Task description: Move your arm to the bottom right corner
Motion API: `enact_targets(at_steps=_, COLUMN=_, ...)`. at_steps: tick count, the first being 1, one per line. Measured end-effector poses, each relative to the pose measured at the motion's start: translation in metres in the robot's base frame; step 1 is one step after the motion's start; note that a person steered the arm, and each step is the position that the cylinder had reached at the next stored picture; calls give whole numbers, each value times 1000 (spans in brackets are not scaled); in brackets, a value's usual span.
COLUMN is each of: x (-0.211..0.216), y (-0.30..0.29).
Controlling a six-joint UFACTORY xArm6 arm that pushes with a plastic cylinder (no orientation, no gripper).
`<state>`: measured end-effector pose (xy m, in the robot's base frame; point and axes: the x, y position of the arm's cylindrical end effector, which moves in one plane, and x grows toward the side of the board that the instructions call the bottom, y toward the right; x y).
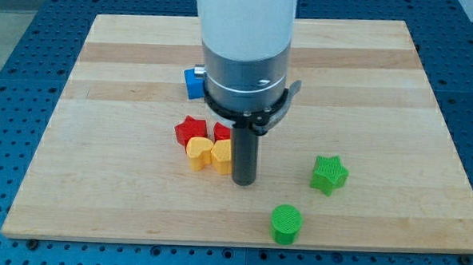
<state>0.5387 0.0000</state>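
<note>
While arm hangs over worktop centre: rod drops straight down from a grey-and-white housing w/ a black clamp ring.
Tip: my tip (243,181) sits on the worktop (398,84), a bit below centre, slightly right of the view's middle.
Gripper: none fitted, rod only, so no jaw state to tell; nothing held.
Tip vs bottom right corner: well apart; corner lies far to the view's right and lower, tip is mid-board.
Nearest block: yellow block (221,156), just left of the rod, looks touching or nearly so; can't tell which. Shape unclear, rod hides its right side.
Next: yellow heart (197,153), left of the first yellow one, the two side by side & touching.
Behind those: red star (191,130), toward the view's top-left of the yellows, touching them.
Also behind: red block (221,132), right of the star, mostly hidden by the housing; shape can't be made out.
Green star (328,173): to the view's right of tip, about level w/ it, apart.
Green cylinder (286,223): below & right of tip, near the worktop's bottom edge, upright, apart from the green star.
Blue block (194,82): toward the view's top, left of the housing, partly hidden behind it; looks cube-ish.
Worktop: pale wood planks, resting on a blue perforated base (16,43).
</note>
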Motion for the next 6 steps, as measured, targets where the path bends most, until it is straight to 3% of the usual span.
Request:
enact_targets(at_steps=1, x=-1, y=17)
enact_targets(at_steps=3, x=-66, y=129)
enact_targets(at_steps=4, x=-46, y=218)
enact_targets(at_steps=5, x=35, y=262)
enact_targets(at_steps=6, x=79, y=256)
